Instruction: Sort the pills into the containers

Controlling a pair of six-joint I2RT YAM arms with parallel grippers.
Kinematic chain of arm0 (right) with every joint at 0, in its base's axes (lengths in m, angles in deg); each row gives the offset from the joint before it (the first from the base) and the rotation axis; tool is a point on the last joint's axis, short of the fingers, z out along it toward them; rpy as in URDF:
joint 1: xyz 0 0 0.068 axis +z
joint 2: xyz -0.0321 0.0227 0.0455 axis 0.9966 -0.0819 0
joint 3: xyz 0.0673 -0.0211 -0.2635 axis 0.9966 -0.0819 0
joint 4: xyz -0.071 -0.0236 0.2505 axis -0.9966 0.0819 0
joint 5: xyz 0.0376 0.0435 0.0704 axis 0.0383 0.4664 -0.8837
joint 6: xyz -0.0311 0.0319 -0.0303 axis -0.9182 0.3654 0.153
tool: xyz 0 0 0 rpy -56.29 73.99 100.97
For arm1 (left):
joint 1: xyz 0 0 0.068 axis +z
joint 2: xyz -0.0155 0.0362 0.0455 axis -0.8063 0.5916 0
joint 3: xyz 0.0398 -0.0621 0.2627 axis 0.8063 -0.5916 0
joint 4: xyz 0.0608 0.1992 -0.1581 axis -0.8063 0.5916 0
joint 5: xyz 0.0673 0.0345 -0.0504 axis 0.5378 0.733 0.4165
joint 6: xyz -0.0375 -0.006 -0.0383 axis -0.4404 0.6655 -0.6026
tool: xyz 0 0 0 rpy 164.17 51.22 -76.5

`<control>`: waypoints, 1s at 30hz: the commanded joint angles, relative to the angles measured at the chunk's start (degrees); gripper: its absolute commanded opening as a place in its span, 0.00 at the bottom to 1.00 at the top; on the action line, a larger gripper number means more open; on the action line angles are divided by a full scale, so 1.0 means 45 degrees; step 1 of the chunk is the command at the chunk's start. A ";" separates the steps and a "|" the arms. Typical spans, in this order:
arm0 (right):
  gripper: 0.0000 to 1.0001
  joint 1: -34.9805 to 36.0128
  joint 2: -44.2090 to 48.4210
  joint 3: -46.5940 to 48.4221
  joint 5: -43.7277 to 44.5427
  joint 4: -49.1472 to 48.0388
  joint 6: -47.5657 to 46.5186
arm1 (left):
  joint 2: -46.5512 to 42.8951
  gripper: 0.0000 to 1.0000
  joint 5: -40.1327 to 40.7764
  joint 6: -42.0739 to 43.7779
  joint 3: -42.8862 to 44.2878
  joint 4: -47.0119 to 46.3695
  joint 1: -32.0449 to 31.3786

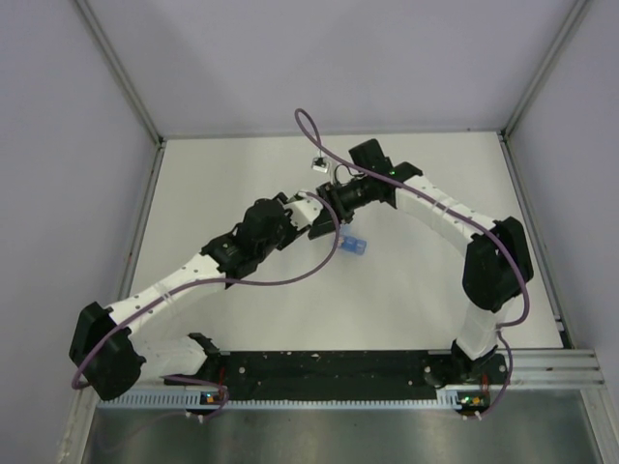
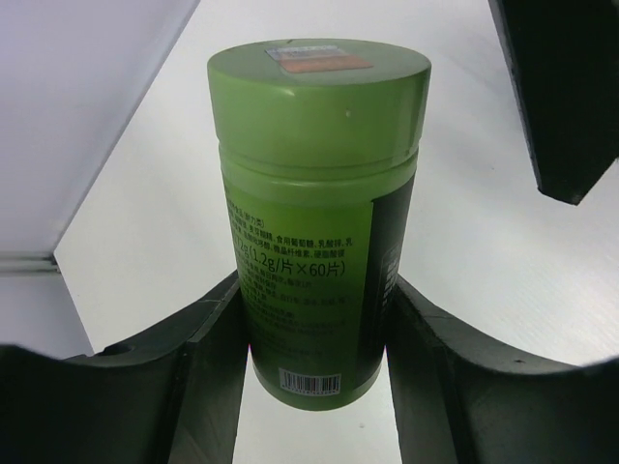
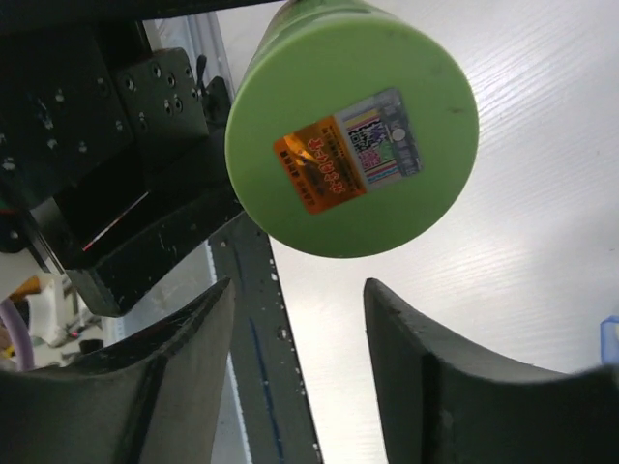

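My left gripper (image 2: 317, 290) is shut on the lower body of a dark green bottle (image 2: 314, 242) with a light green cap (image 2: 319, 92) and holds it off the white table. My right gripper (image 3: 298, 290) is open, its two fingers just short of the cap (image 3: 353, 130), which faces it with an orange and silver sticker. In the top view both grippers meet at mid-table, the left one (image 1: 327, 220) below the right one (image 1: 340, 198), and hide the bottle. The translucent blue pill box (image 1: 354, 246) lies on the table just beside them; its edge shows in the right wrist view (image 3: 611, 338). No pills are visible.
A small white camera (image 1: 316, 162) on a purple cable sits on my right wrist, above the table (image 1: 232, 184). Grey walls enclose the table on three sides. A black rail (image 1: 329, 367) runs along the near edge between the arm bases.
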 commanded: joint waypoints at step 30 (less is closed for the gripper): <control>0.83 0.0188 0.2924 -0.0979 0.0848 -0.0001 -0.2813 | 0.0082 0.00 -1.1506 -0.1607 0.2020 0.2609 0.1350</control>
